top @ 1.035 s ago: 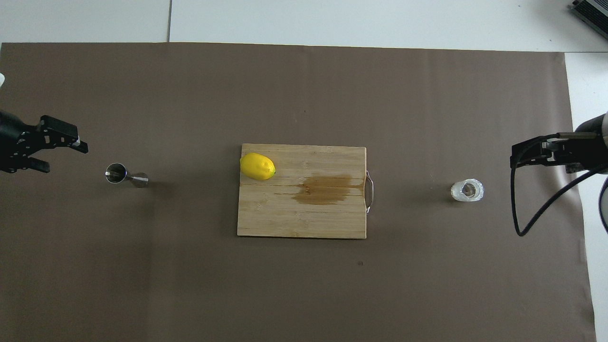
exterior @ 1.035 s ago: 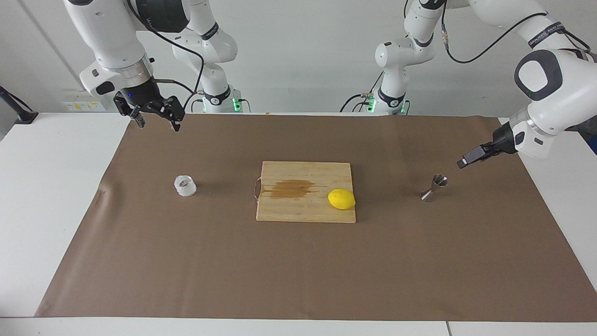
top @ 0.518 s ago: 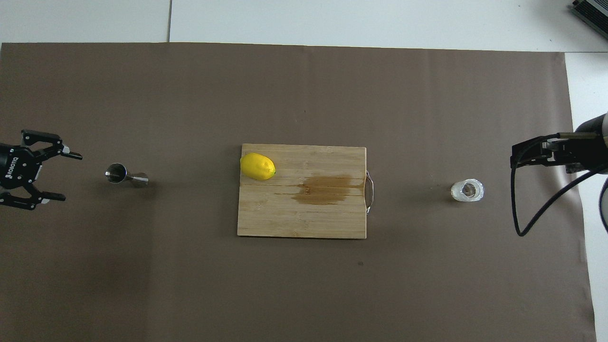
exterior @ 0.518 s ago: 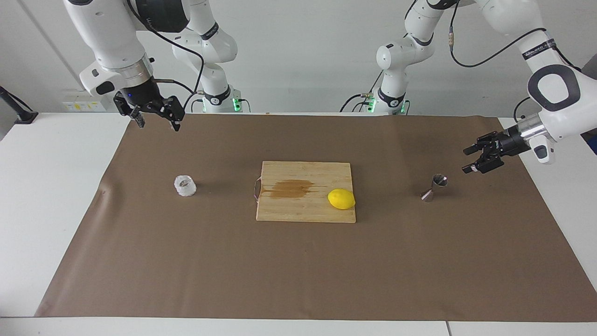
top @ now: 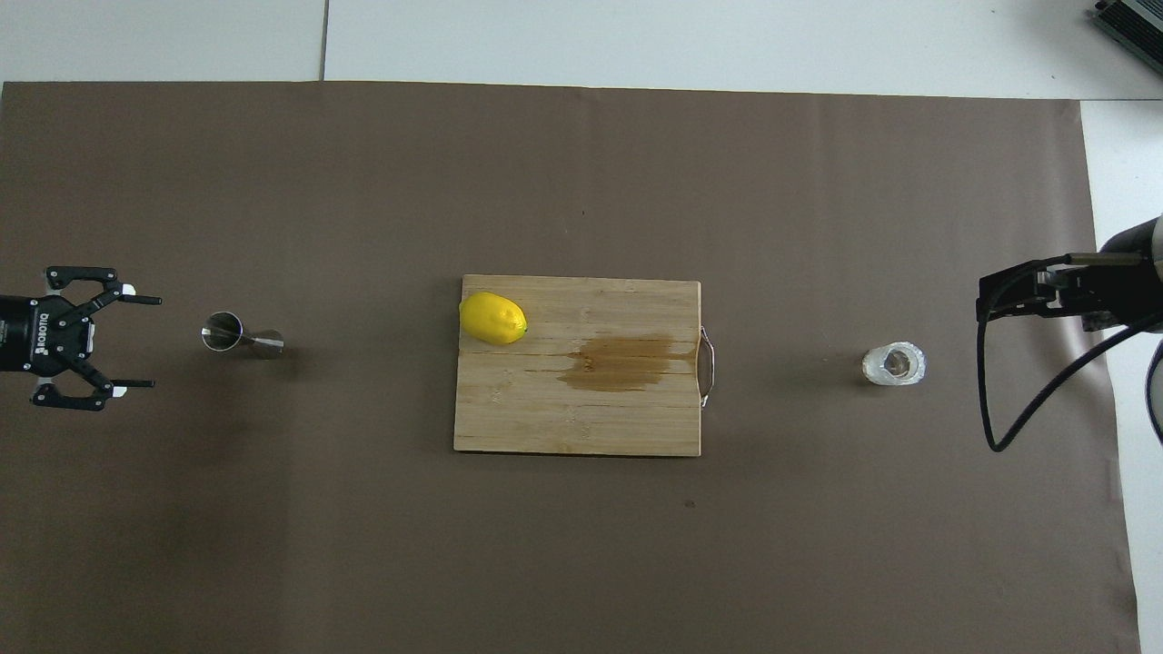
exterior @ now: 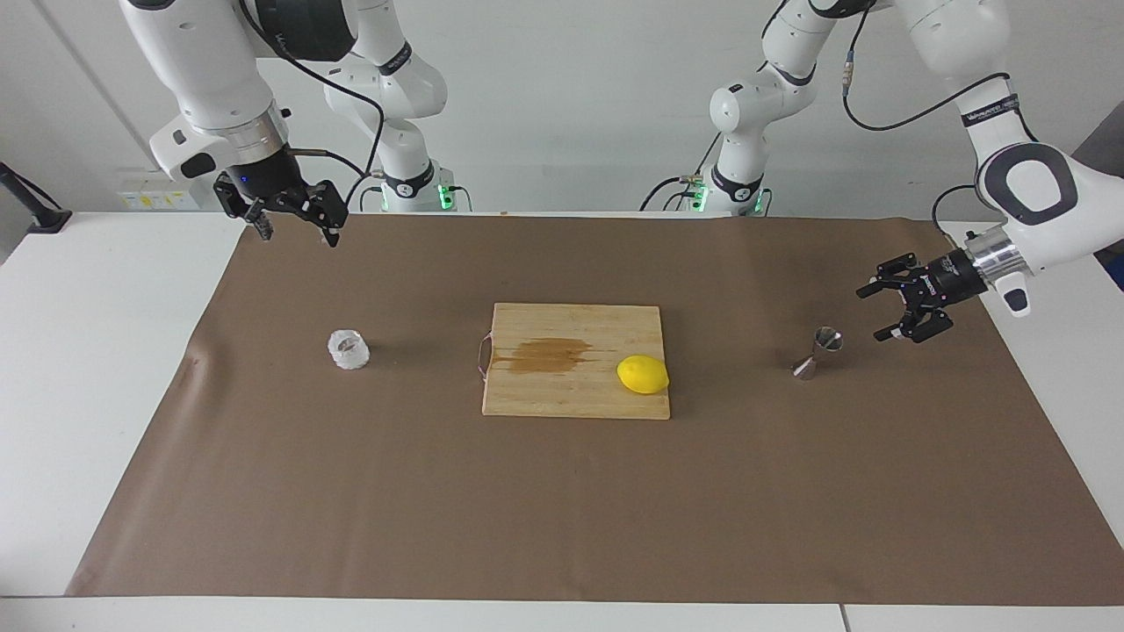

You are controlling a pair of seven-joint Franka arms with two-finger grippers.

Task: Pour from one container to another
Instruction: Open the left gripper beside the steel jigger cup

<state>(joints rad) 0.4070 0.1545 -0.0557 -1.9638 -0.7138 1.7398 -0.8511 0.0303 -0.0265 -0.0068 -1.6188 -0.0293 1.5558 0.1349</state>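
left end effector [exterior: 887, 309] rotated, now tilted, fingers apart, near jigger [exterior: 818, 353] at left arm's desk end | right end effector [exterior: 294, 226] idle, apart, above tumbler [exterior: 349, 348] | nothing gripped, pour not started

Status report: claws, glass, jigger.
Left claw open, beside jigger, not touching. Right claw open, raised, off the glass tumbler. Cutting board with lemon between both containers.

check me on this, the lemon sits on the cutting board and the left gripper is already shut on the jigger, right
Not quite. The lemon does sit on the cutting board, but the left gripper is open beside the jigger, not touching it, as the facing view shows.
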